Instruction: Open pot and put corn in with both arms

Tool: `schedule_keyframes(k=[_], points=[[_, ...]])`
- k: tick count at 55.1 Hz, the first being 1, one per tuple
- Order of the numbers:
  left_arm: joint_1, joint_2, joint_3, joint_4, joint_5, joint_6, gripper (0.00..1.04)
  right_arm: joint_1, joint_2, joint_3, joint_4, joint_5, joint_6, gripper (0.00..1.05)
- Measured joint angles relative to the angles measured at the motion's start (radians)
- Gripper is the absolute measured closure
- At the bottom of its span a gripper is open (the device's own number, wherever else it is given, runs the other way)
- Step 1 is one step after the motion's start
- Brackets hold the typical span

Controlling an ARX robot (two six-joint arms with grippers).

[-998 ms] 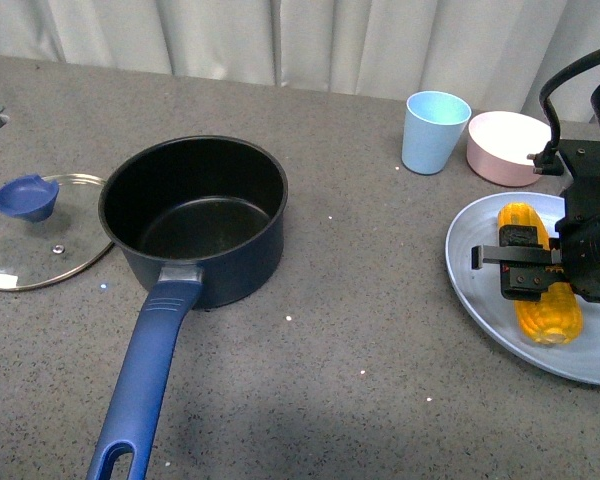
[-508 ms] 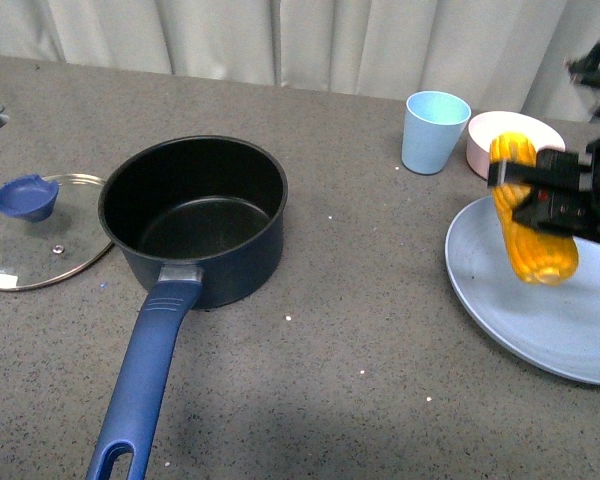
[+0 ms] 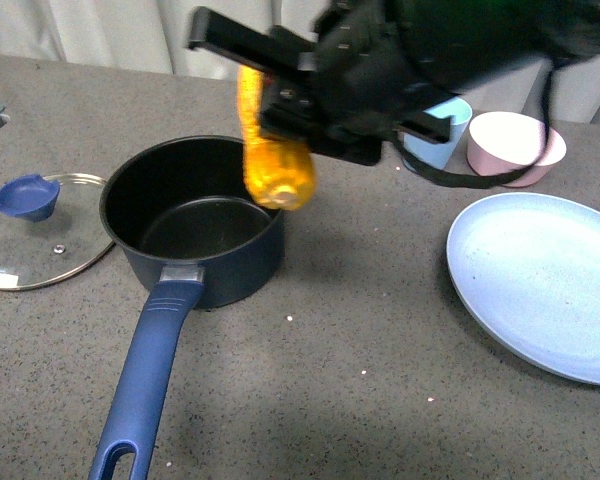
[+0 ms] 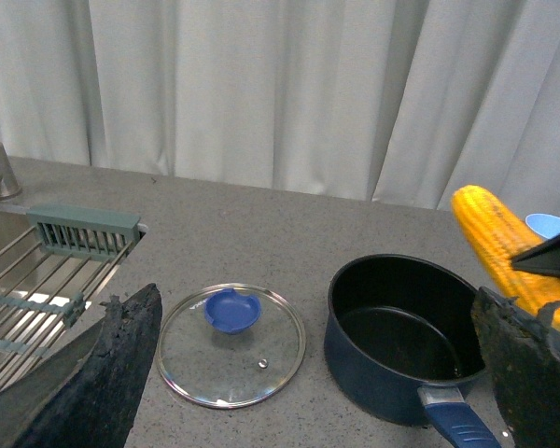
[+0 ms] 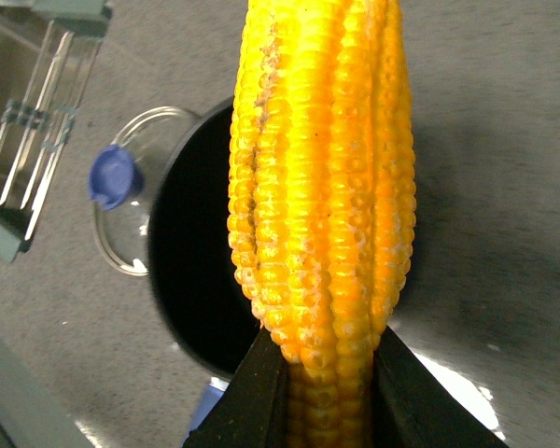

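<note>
Corn hangs end-down from your right pincer, jaws closed on its upper part. The pot sits just below, seemingly under the tip, so a release should drop it in.

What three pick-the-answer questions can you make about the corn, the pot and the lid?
1. Where is the corn? A. inside the pot B. held over the pot's rim C. under the pot
2. What colour is the knob on the glass lid? A. blue B. red C. green
3. How is the pot? A. covered B. open, empty C. full of water
Answers: 1 B, the right hand grips it above the pot's rim; 2 A, the knob is blue; 3 B, the glass lid lies beside it, inside bare.
</note>
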Motion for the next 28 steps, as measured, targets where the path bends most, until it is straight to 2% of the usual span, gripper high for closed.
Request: schedule_keyframes(k=[11, 28], points=[[0.000, 0.000, 0.000, 0.000, 0.000, 0.000, 0.06, 0.086, 0.150, 0.200, -0.082, 0.021, 0.032, 0.91], [0.000, 0.000, 0.000, 0.000, 0.000, 0.000, 0.06, 0.105, 0.241, 0.272, -0.132, 0.058, 0.034, 0.92]])
